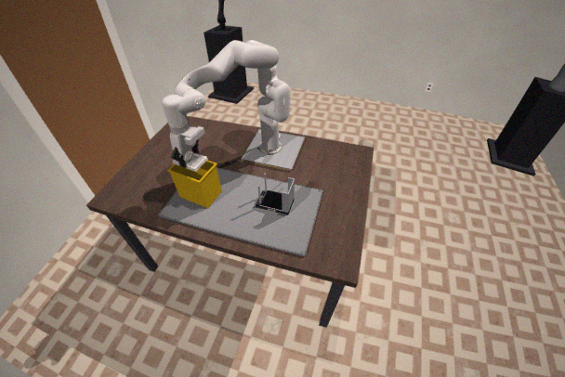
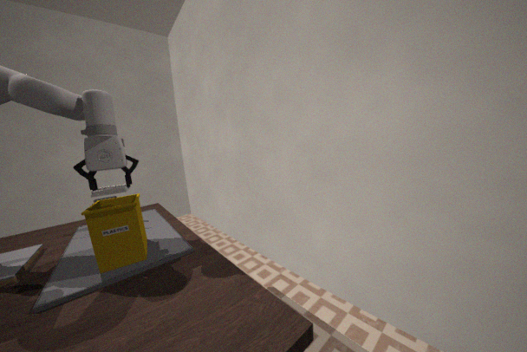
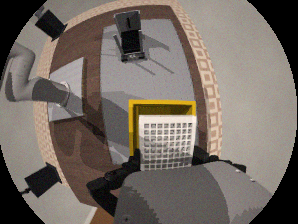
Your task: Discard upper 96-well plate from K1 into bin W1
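Observation:
My gripper [image 2: 108, 187] is shut on a white 96-well plate [image 2: 108, 191] and holds it level just above the open top of the yellow plastics bin W1 [image 2: 116, 231]. The bin stands upright on the grey mat and carries a "PLASTICS" label. In the top view the gripper [image 1: 189, 160] and plate [image 1: 195, 162] hang over the bin's [image 1: 196, 183] far rim. The wrist view shows the plate's well grid [image 3: 165, 143] over the bin's opening [image 3: 161, 129]. The stack rack K1 [image 1: 277, 195] stands toward the mat's right end with a dark plate low inside it; it also shows in the wrist view [image 3: 129, 35].
The grey mat [image 1: 243, 211] lies on a dark wooden table [image 1: 242, 186]. The arm's base plate [image 1: 274, 150] sits behind the mat. The bin stands near the table's left side. Black stands are on the floor at the back and right.

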Controlling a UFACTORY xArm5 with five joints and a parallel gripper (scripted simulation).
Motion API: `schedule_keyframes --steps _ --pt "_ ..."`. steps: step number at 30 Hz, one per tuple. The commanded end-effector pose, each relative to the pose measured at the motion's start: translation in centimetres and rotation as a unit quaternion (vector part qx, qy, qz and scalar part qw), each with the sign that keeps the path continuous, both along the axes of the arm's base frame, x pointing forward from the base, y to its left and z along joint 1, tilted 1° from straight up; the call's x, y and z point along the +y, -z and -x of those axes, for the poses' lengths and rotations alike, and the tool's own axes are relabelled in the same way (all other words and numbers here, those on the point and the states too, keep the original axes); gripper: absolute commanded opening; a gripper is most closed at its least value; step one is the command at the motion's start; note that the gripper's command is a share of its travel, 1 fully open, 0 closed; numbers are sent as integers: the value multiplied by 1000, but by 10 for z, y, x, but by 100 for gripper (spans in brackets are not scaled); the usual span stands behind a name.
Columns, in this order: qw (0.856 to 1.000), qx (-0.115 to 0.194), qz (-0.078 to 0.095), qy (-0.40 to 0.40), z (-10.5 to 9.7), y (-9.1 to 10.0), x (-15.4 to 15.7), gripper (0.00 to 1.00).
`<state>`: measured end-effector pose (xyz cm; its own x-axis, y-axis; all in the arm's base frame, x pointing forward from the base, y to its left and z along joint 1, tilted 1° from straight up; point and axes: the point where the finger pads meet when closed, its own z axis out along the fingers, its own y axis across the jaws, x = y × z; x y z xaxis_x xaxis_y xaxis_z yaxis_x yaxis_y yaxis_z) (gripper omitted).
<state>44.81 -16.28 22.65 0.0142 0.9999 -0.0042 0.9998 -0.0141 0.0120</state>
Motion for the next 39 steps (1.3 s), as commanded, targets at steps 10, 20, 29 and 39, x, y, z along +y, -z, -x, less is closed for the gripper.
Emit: schedule_keyframes --steps 10,20,29,39 --pt "1000 -2 1 0 -1 8 0 0" --pt "1000 -2 1 0 -1 8 0 0" --pt "1000 -2 1 0 -1 9 0 0" --pt "1000 -2 1 0 -1 11 0 0"
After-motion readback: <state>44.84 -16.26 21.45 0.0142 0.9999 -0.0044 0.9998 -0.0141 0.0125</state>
